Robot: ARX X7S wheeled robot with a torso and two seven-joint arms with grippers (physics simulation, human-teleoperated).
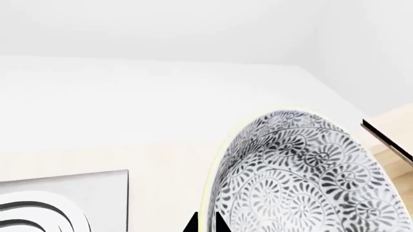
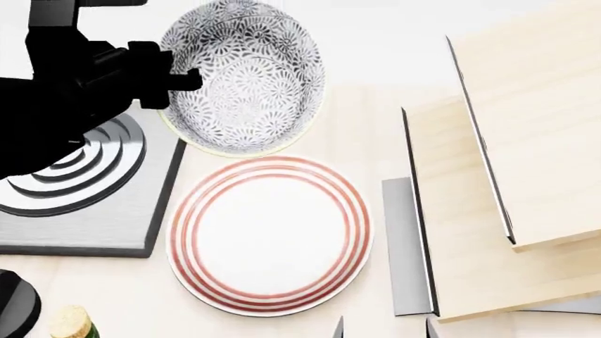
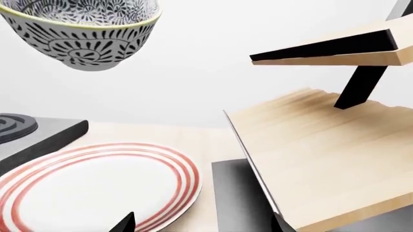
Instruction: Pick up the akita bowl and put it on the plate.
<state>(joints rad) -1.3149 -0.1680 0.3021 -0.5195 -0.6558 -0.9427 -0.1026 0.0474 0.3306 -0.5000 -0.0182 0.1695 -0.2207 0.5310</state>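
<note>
The akita bowl (image 2: pixel 246 77), white with a dense dark floral pattern, hangs tilted in the air above the far edge of the plate. My left gripper (image 2: pixel 184 81) is shut on its rim. In the left wrist view the two dark fingertips of the left gripper (image 1: pixel 206 225) straddle the pale rim of the bowl (image 1: pixel 303 174). The plate (image 2: pixel 269 236), white with red rings, lies flat on the counter with nothing on it. From the right wrist view the bowl (image 3: pixel 84 29) floats well above the plate (image 3: pixel 90 188). My right gripper (image 3: pixel 201 226) is open, low beside the plate's right edge.
A dark grey square burner (image 2: pixel 80 176) with raised rings sits left of the plate. A stepped wooden shelf unit (image 2: pixel 497 176) with dark supports fills the right side. A cork-topped bottle (image 2: pixel 70 324) and a dark round object (image 2: pixel 14 303) stand at the near left.
</note>
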